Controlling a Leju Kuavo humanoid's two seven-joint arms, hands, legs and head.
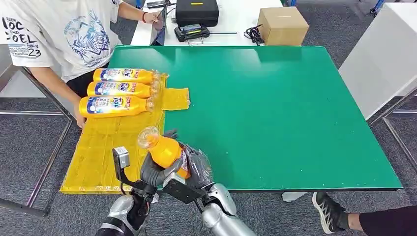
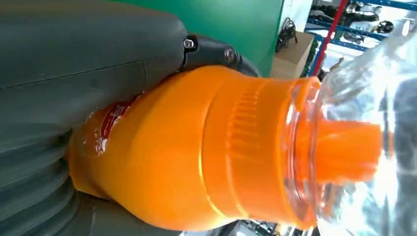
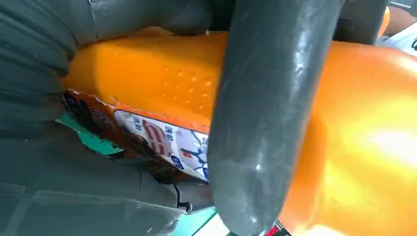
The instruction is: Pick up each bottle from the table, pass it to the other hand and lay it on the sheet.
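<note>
Fourth bottle mid-handover; three already lie on the sheet.
Both the left hand [image 1: 156, 172] and right hand [image 1: 196, 169] grip the orange detergent bottle [image 1: 164, 150]; beyond them, three detergent bottles [image 1: 118, 91] rest on the yellow sheet [image 1: 98, 152].

Grey carpet floor [image 1: 305, 211] surrounds the green table [image 1: 275, 108]; white desk [image 1: 236, 19] behind.

Silver, rounded forearm shells leading up to each robot hand: left robot hand [image 1: 156, 171] dark grey with a thick thumb, right robot hand [image 1: 196, 169] glossy grey-black. Just behind the left robot hand, a black bracket [image 1: 119, 164] carrying a small silver block. Close up, grey ribbed cover [image 2: 34, 191] and two bright screws [image 2: 189, 44].
</note>
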